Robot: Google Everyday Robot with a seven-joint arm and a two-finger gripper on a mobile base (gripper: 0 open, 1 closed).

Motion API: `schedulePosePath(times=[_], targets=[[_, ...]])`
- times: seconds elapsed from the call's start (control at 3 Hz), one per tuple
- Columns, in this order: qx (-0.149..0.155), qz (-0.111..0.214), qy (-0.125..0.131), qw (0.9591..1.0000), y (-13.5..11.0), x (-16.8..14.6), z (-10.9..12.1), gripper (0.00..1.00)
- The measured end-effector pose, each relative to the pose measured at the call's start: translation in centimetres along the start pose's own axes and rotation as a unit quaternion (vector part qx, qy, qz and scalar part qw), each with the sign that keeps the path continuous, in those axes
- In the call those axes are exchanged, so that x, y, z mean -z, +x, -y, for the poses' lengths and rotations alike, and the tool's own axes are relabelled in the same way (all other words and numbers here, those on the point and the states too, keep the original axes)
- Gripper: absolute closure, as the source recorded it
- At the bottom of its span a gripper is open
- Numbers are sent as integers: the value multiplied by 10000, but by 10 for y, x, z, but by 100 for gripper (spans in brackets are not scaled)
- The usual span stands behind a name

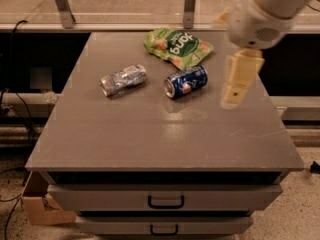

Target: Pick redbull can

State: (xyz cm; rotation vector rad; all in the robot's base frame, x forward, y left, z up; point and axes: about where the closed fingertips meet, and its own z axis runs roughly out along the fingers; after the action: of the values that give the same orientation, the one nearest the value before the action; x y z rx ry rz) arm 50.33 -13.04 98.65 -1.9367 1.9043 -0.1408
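The redbull can (123, 80) lies on its side on the bench (150, 141), empty-handed work for me so far: it is well apart from my gripper (233, 93), across the bench on the far side of the dark blue can (186, 81). That darker can, also toppled, sits between my gripper and the target, near the gripper but not touching it. Lying flat, the pale silver-blue can looks dented and would likely roll if nudged, so I judge a grasp from above across its narrow body to be the safer choice.

The green snack bag (177, 46) rests just behind the dark blue can, farther back than my gripper and off to the same side as both cans; the bag and the dark blue can appear to touch.

My arm (265, 11) comes in from the upper corner of the camera view, wrist bent downward, with the gripper hanging in the air above the bench's side edge, tilted slightly toward the cans. The gripper is wide open; it holds nothing. The pick has not begun, and I would need to cross past the wrong can to reach the right one.
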Motion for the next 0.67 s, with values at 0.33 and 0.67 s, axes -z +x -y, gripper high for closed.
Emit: schedulePosePath(times=[0.33,0.67], targets=[[1018,150,-167,9946,-66,-40,24,0],[1872,322,-515,9804,-124,-79,37,0]])
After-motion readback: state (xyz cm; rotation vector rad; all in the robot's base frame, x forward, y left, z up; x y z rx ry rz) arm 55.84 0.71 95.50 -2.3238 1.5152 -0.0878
